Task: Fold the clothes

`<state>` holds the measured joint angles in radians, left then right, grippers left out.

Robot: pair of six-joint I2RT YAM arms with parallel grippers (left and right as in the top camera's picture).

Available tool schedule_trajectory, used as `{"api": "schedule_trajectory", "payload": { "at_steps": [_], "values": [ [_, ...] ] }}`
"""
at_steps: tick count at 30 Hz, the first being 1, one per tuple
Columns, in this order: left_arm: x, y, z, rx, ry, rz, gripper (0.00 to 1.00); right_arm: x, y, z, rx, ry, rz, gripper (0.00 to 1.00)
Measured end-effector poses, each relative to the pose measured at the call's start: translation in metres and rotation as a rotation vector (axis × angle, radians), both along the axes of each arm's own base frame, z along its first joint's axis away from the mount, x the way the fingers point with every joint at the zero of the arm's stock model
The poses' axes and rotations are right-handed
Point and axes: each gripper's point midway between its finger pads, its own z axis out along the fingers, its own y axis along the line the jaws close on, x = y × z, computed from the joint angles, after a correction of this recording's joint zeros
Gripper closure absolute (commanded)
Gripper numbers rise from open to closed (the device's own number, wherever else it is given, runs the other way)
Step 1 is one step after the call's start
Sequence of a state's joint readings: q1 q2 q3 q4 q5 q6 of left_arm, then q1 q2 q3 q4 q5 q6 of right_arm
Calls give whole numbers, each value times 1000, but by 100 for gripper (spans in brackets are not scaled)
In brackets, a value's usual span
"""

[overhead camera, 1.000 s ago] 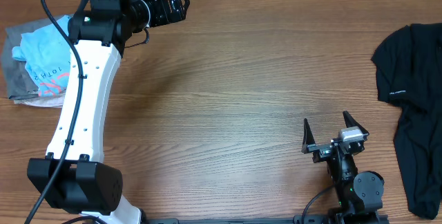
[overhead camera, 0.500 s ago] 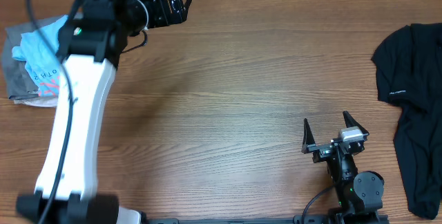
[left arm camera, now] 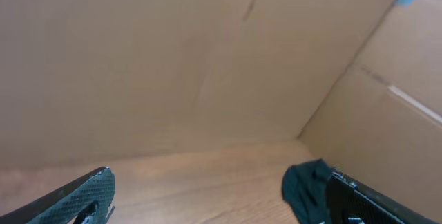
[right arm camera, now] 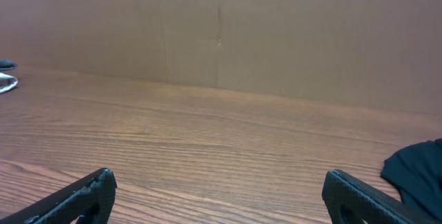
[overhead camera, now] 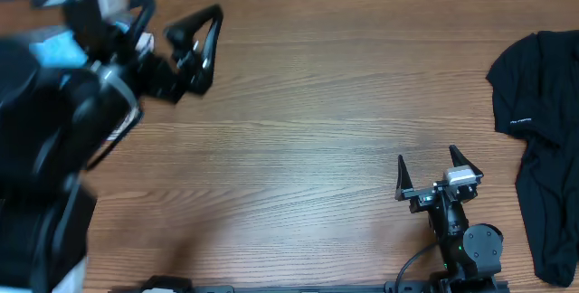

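Left arm swung up, blurred overhead | left claw raised, wide open, empty | light blue T-shirt seen only overhead, behind it, mostly arm-covered | right claw low, open, empty

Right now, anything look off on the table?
Nothing spilled or damaged. The light blue T-shirt barely shows at far left, behind the blurred left arm. A black garment lies bunched at the right edge, running out of frame.
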<state>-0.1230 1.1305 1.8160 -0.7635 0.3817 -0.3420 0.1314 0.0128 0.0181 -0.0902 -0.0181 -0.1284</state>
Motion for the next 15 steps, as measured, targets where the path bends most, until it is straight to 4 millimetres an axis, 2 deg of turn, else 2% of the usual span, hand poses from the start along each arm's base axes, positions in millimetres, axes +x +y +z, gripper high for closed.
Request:
{"api": "schedule_trajectory", "payload": {
  "at_steps": [8, 12, 15],
  "values": [
    [-104, 13, 51, -29, -232, 0, 0, 0, 0, 0, 0, 0, 0, 0],
    [-154, 19, 66, -41, -335, 0, 0, 0, 0, 0, 0, -1, 0, 0],
    [-186, 23, 69, -49, -393, 0, 0, 0, 0, 0, 0, 0, 0, 0]
  ]
}}
